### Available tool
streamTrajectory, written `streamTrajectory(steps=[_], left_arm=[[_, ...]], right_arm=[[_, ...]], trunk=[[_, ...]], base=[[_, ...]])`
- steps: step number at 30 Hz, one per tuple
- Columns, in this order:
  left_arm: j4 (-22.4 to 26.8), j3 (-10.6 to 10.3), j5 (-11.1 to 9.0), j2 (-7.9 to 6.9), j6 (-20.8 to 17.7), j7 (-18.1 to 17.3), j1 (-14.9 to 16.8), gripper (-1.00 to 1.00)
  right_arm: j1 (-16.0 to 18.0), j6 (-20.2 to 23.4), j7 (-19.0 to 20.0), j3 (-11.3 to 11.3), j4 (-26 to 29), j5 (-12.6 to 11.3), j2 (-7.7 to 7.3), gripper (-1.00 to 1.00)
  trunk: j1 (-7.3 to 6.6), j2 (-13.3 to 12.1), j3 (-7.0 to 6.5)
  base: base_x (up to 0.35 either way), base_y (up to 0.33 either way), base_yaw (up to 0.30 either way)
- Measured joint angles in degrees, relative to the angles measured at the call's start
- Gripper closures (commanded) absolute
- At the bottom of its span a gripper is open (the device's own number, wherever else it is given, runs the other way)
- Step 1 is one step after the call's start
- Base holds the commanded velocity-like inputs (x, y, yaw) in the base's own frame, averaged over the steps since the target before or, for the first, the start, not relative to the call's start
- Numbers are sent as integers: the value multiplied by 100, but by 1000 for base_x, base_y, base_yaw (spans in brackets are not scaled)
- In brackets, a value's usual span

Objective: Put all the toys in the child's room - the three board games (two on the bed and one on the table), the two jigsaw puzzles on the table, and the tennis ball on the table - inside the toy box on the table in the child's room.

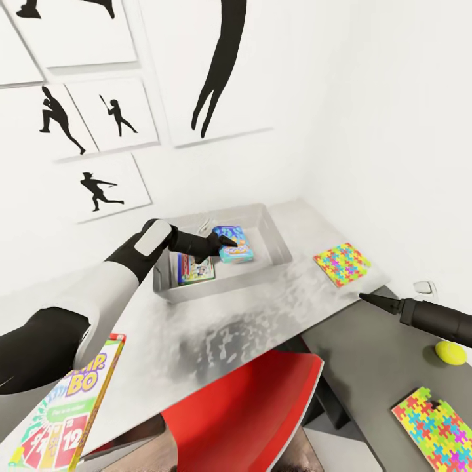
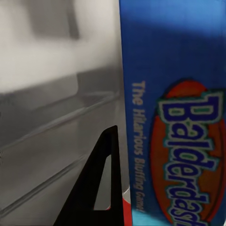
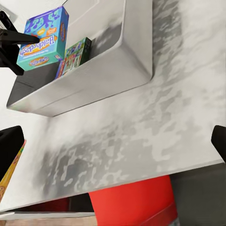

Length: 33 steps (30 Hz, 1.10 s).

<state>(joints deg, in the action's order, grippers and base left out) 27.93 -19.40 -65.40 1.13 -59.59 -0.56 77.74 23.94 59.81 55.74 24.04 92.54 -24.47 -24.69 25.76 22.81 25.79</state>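
The grey toy box (image 1: 275,231) stands on the table against the wall. Inside it my left gripper (image 1: 227,243) is shut on a blue Balderdash board game (image 1: 237,245), held tilted above the floor of the box; one black finger (image 2: 99,183) lies along the game's edge (image 2: 179,117). A second board game (image 1: 195,269) lies flat in the box. A Skip-Bo board game (image 1: 65,419) sits at the table's near left. My right gripper (image 1: 368,299) hovers open near one jigsaw puzzle (image 1: 341,263). A second puzzle (image 1: 438,427) and the yellow tennis ball (image 1: 451,353) lie on the lower grey surface.
A red chair (image 1: 252,410) is tucked under the marbled table top (image 1: 262,321). White walls close in behind and to the right, with a wall socket (image 1: 425,287). Framed silhouette pictures (image 1: 98,180) hang above the box.
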Motion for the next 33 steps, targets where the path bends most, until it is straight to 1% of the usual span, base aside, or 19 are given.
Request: streamTrajectory(steps=[9,18,33], left_arm=[[-183,-10,2,15,-3,6,232,100],[-244,-13,10,38,-3,10,373,100],[-259,-14,17,49,-3,10,488,100]], right_arm=[[0,0,0,0,0,0,0,-100],[0,0,0,0,0,0,0,-100],[-2,0,0,0,0,0,0,-100]], trunk=[[0,0,84],[0,0,169],[0,0,310]], base=[[0,0,0],[0,0,0],[0,0,0]])
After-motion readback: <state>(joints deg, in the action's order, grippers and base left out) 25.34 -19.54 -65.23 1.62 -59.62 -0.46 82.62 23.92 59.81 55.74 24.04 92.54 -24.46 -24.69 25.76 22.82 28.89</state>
